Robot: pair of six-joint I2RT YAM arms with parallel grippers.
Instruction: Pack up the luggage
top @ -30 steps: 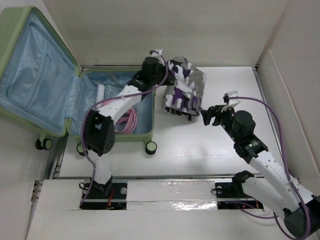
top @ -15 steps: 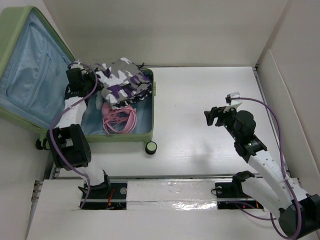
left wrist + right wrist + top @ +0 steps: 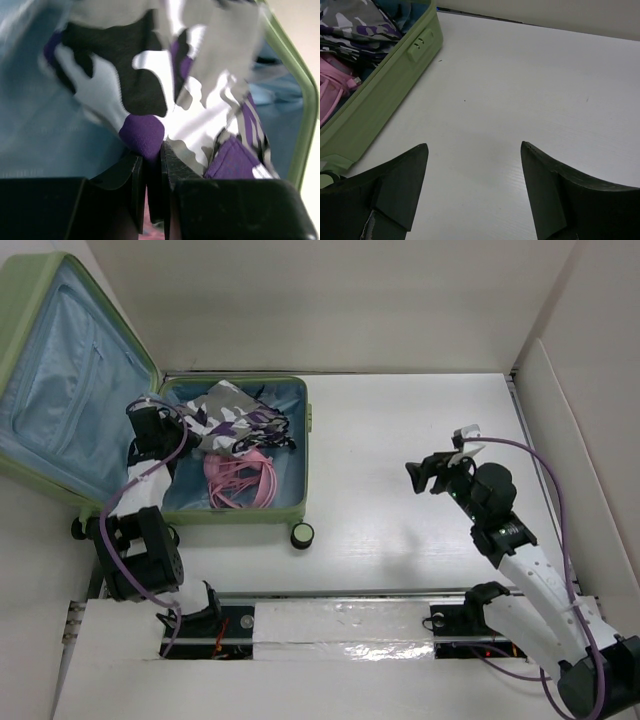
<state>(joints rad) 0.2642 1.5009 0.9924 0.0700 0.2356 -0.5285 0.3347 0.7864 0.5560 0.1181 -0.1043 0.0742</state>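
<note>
The luggage (image 3: 250, 512), a small light-green ribbed hard-shell suitcase with pale blue fabric lining, lies open at about 10 o'clock in the top view. Its lid (image 3: 70, 360) is thrown back toward 9 o'clock and its tray rests on the white table (image 3: 420, 420). A crumpled garment (image 3: 235, 420) of grey, white, black and purple camouflage cloth fills the tray's 12 o'clock end, with a loop of pink cords (image 3: 240, 475) at its 6 o'clock side. The left gripper (image 3: 165, 427) reaches in from the tray's 9 o'clock edge and pinches that garment. The right gripper (image 3: 425, 475) hangs over bare table near 3 o'clock, well apart from the luggage, spread wide and holding nothing. The step in hand looks like laying the garment into the tray. The next move probably calls for letting the cloth go and lifting straight out so the fabric is not dragged along, then dealing with the lid. Only the left wrist view shows the grip itself: the left gripper (image 3: 153, 155) is narrowed almost shut on a purple-and-white fold of the garment (image 3: 150, 75), which the wrist hides from above. The right wrist view alone shows the small latch (image 3: 420, 42) on the tray's outer wall and the empty gap of the right gripper (image 3: 475, 155). Only the top view shows the whole layout.
</note>
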